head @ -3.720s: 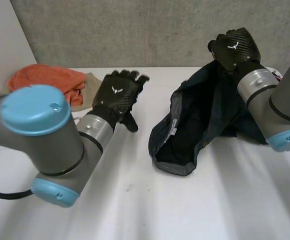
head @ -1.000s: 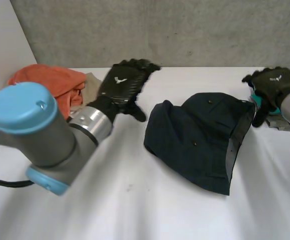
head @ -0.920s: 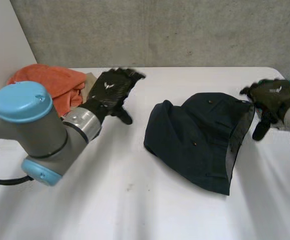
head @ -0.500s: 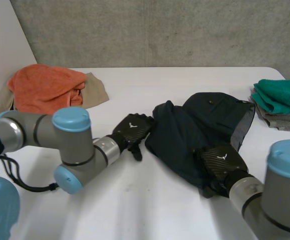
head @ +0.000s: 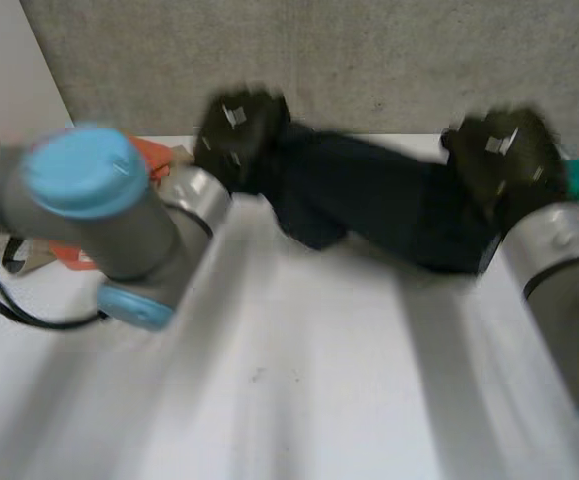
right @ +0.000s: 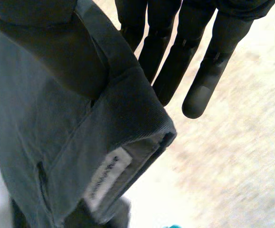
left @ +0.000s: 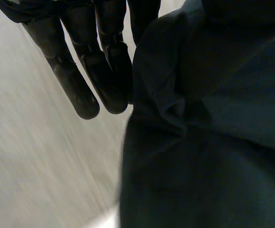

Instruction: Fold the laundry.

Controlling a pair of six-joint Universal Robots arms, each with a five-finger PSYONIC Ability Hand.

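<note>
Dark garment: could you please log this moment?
left hand pinches dark garment | right hand pinches it | garment spans both, above table

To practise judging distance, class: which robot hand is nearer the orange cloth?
Left. The left hand holds the dark garment right beside the orange cloth; the right hand holds its far end.

— Anything legible on your feed?

— One white label (right: 105, 176), sewn at the folded edge of the dark garment (right: 33, 118), in my right wrist camera. It carries a line of dark print (too small for me to read).

— Any brand on the robot?

— A small white mark on the back of the left hand (head: 231, 140) and of the right hand (head: 504, 155); both blurred, no letters I can make out.
</note>
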